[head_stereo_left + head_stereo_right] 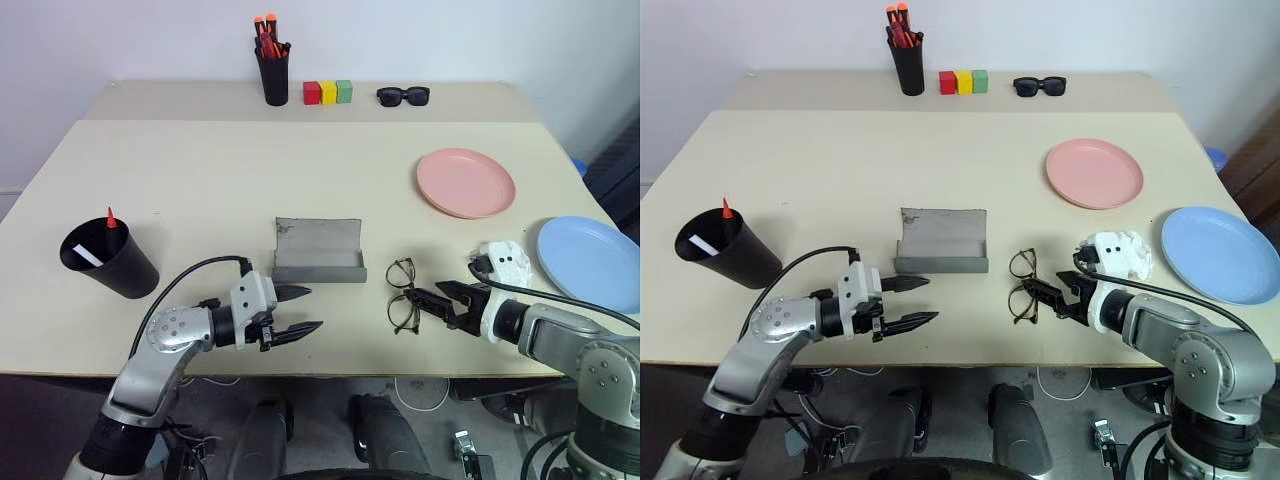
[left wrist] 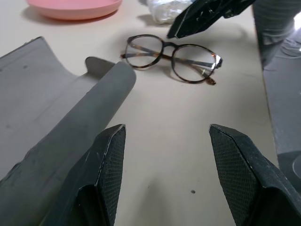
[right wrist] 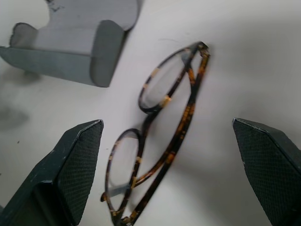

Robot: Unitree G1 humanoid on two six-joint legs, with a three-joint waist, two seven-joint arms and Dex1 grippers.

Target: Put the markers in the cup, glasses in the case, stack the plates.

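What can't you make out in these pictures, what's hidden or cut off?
- Markers in the black cup, head views: the cup wall hides all but a red tip and a white end.
- Blue plate, left eye view: cut off by the picture's edge.
- Grey case, left wrist view: near end runs out of frame.
- Glasses, right wrist view: near lens cut off at the frame edge.

Glasses (image 1: 402, 294) right of case (image 1: 319, 252)
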